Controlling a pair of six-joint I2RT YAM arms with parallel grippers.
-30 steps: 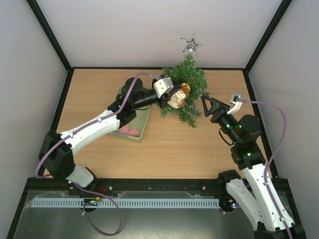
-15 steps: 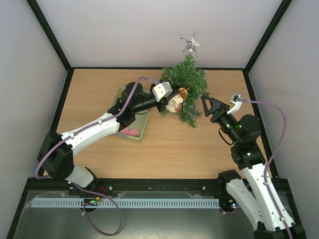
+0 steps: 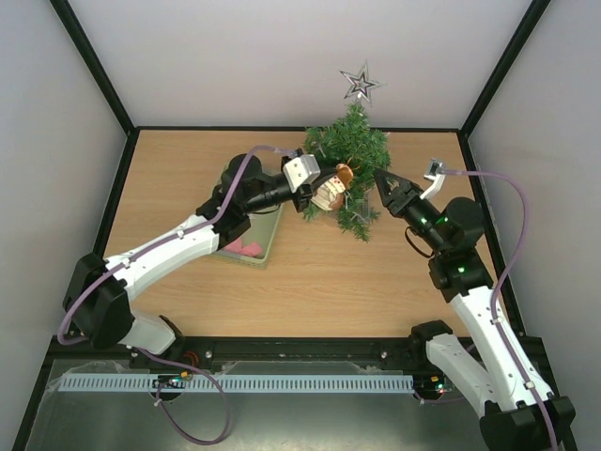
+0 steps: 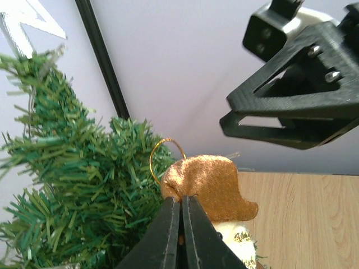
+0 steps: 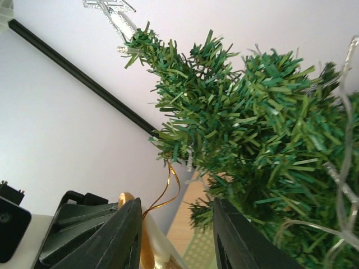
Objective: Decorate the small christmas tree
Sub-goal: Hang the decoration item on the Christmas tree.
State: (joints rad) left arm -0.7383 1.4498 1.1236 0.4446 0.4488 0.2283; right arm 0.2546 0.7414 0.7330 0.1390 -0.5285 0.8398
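Left end effector (image 4: 180, 203): jaws pressed fully together, pinching the brown cap of a small figure ornament (image 4: 207, 188). The ornament's gold loop (image 4: 167, 139) stands free just above the tips. The small christmas tree (image 3: 355, 150) is right beside these tips, on their left in the wrist view, with its needles brushing or almost brushing the loop.

Right end effector (image 5: 176, 204): jaws partly apart, with nothing visibly clamped. The gold loop hangs in or just past the gap, toward the left finger. Whether the pads touch it I cannot tell. The tree fills the space ahead and to the right of these fingers. The two end effectors face each other closely across the ornament, beside the tree's lower branches.

Progress, as judged:
- A silver star (image 3: 360, 83) is already on the top of the tree.
- A pale strand (image 5: 345, 168), possibly a light string, drapes the branches on the right.
- The ornament is not yet hung. It is carried in the air and its loop is on no branch.
- A pale green basket (image 3: 268, 246) behind the left end effector, on the desk (image 3: 188, 178), holds pink pieces (image 3: 246, 248), probably more decorations to place.

About midway: the top is dressed, the first hanging piece is at the tree, and more is left.
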